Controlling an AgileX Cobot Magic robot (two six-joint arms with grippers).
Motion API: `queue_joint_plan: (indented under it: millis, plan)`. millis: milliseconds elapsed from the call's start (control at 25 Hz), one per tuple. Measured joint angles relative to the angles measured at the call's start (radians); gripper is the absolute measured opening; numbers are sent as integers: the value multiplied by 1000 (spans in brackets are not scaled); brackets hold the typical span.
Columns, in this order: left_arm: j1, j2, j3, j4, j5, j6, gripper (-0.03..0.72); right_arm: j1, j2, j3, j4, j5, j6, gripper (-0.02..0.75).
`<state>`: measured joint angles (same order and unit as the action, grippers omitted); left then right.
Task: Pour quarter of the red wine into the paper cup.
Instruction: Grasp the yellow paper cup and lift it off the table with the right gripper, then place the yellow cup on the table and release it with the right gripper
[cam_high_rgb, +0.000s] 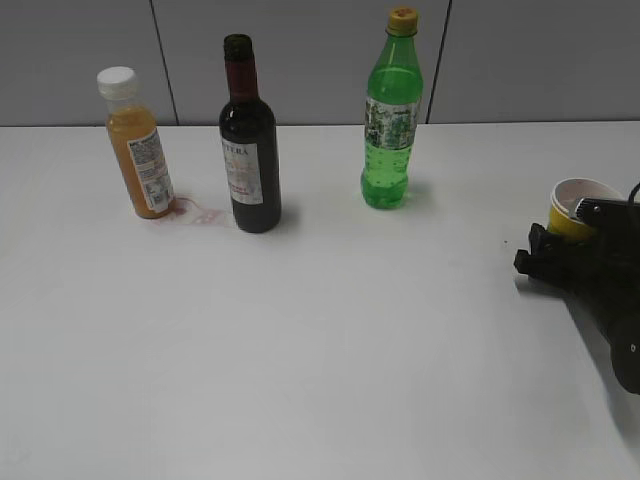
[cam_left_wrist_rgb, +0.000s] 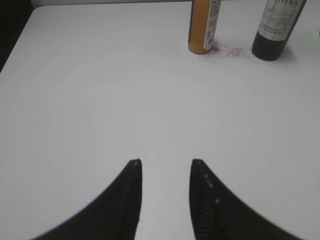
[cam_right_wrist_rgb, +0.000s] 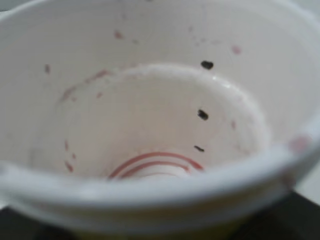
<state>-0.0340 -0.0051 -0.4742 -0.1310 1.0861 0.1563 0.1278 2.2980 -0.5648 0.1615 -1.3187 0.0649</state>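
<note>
We found the wine bottle (cam_high_rgb: 250, 150) standing upright on the white surface (cam_high_rgb: 300, 350), uncapped, between the juice bottle (cam_high_rgb: 138, 145) to its left and the green soda bottle (cam_high_rgb: 392, 115) further right. A pink smear (cam_high_rgb: 200, 213) lay on the surface between the juice bottle and the wine bottle, touching the juice bottle's base.

The cup (cam_high_rgb: 577, 207) sat at the far right edge of the exterior view, well apart from the wine bottle, with the right tool (cam_high_rgb: 560, 245) at its yellow side. From the pictures we could not tell whether that tool pinched the cup or merely stood around it. The right wrist view looked straight into the cup (cam_right_wrist_rgb: 160, 120): white inside, with reddish flecks on the wall, a thin red ring at the bottom and a few dark specks.

The left tool (cam_left_wrist_rgb: 165, 172) hung over bare surface with its fingers (cam_left_wrist_rgb: 131, 200) spread and nothing between them, the juice and wine bottles well ahead of it.
</note>
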Motion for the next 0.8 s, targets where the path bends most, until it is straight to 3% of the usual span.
queue_joint_plan:
  millis: [120, 480, 640, 800]
  plan:
    - [0, 0, 0, 0, 0, 0, 239, 0, 0, 0, 2, 0, 0, 456]
    - [0, 0, 0, 0, 0, 1, 239, 0, -130, 82, -87, 91, -59, 451]
    - [0, 0, 0, 0, 0, 1, 239, 0, -267, 111, -241, 100, -65, 451]
    - [0, 0, 0, 0, 0, 0, 239, 0, -355, 115, -521, 100, -13, 450]
